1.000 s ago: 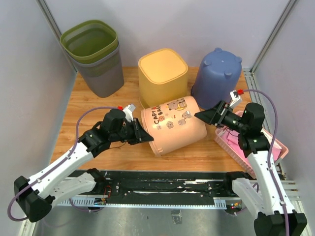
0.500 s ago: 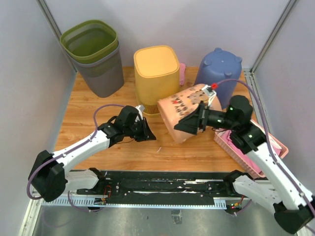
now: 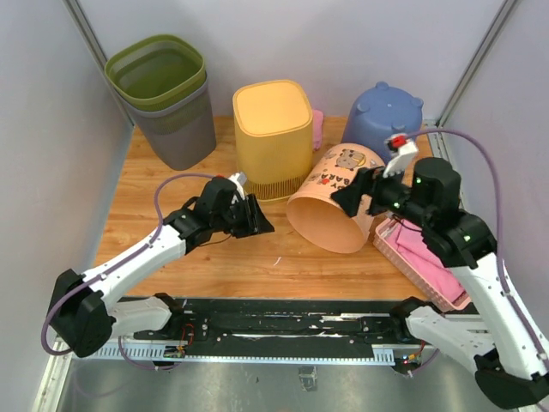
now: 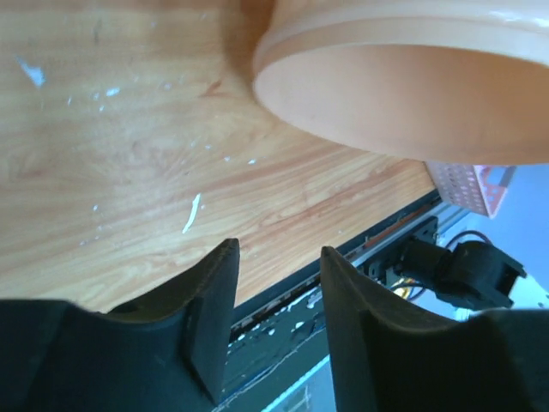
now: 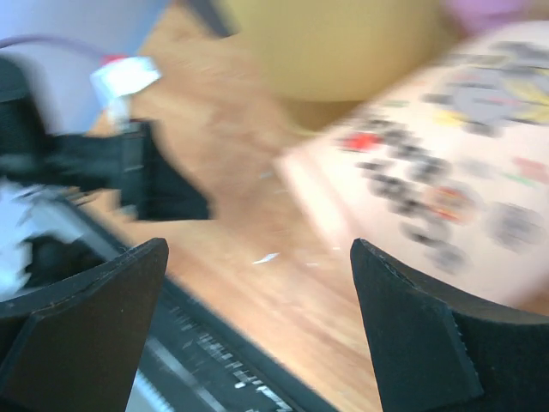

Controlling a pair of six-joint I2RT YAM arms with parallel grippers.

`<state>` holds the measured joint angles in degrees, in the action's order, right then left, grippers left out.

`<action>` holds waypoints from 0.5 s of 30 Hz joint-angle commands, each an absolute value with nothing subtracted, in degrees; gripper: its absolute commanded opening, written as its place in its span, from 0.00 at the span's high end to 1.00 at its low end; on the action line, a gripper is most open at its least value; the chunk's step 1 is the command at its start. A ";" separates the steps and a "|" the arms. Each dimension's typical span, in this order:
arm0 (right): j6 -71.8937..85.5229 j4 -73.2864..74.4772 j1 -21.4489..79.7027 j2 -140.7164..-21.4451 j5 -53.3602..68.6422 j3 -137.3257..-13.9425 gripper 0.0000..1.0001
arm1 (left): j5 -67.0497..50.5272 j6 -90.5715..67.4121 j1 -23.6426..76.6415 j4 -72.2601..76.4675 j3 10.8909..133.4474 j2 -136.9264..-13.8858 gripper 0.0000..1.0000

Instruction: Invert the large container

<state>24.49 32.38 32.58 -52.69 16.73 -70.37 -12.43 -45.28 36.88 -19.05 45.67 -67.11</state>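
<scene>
The large container (image 3: 330, 210) is peach with cartoon prints. It lies on its side in the middle of the table, its rim toward the front left and its base toward the back right. In the left wrist view its rim (image 4: 403, 94) fills the top right. The prints blur in the right wrist view (image 5: 463, 197). My right gripper (image 3: 347, 196) is open above the container, nothing between the jaws (image 5: 257, 245). My left gripper (image 3: 262, 221) hovers just left of the rim, jaws apart and empty (image 4: 276, 249).
A yellow container (image 3: 273, 137) stands upside down behind the peach one, and a blue one (image 3: 382, 120) at the back right. A green bin (image 3: 159, 73) nests in a grey bin (image 3: 176, 129) at the back left. A pink basket (image 3: 429, 257) lies under the right arm.
The peach container still lies on its side but has turned, its rim now toward the front left. The right gripper rose and turned. The left gripper's jaws have parted.
</scene>
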 commanded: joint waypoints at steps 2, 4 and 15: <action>17.48 42.01 18.61 -52.61 9.86 -69.22 0.11 | -11.05 -45.64 38.17 -20.21 53.23 -64.49 0.45; 17.58 41.36 14.60 -53.63 12.89 -68.17 0.11 | -9.77 -47.10 40.81 -20.13 55.90 -65.50 0.42; 29.68 23.96 15.30 -55.54 40.20 -55.01 0.16 | -4.70 -51.73 42.14 -20.90 58.72 -63.85 0.29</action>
<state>24.01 31.22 13.54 -57.63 29.19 -58.35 -7.90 -50.50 43.46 -18.85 58.28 -66.83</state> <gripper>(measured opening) 0.840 0.692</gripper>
